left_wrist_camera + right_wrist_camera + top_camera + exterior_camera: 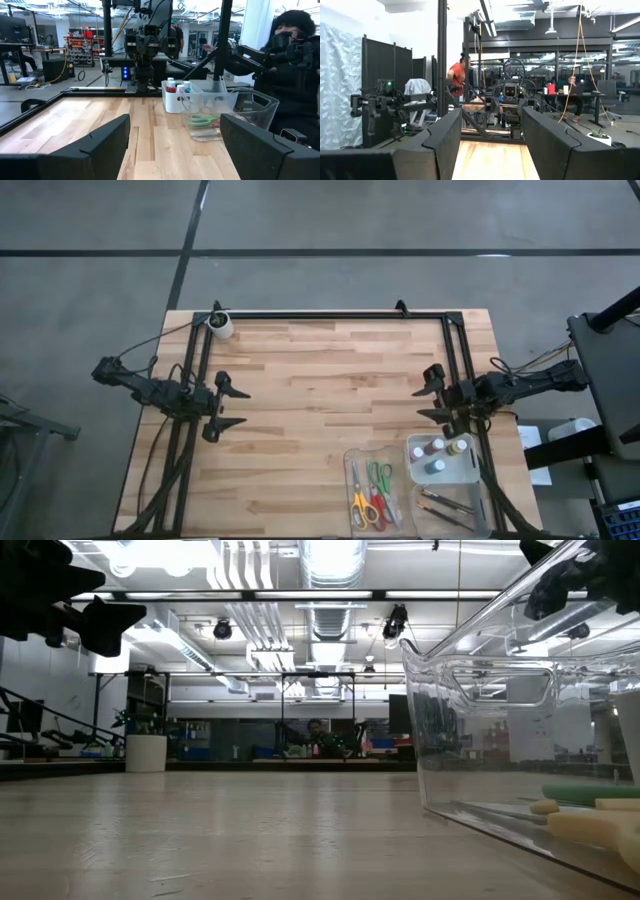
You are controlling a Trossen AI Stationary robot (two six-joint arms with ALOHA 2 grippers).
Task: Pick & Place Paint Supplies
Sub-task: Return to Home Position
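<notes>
Tabletop [320, 380] carries the tray [348, 480]: scissors [370, 495] inside it, brushes in a separate bin beside it, bottles [440, 450] in the white bin [414, 470] touching it. Left gripper [228, 406] hangs far from the tray and right gripper [428, 400] near it, left spread wide, right half open, both empty. Sorting looks finished.

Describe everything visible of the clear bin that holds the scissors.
The clear bin is an open-topped rectangular box of transparent, glossy plastic with rounded corners and a flared rim. It sits upright and flat on the wooden table, on the right arm's side. Three scissors, with green, yellow and red handles, lie in it. A white holder of paint bottles stands close beside it.
</notes>
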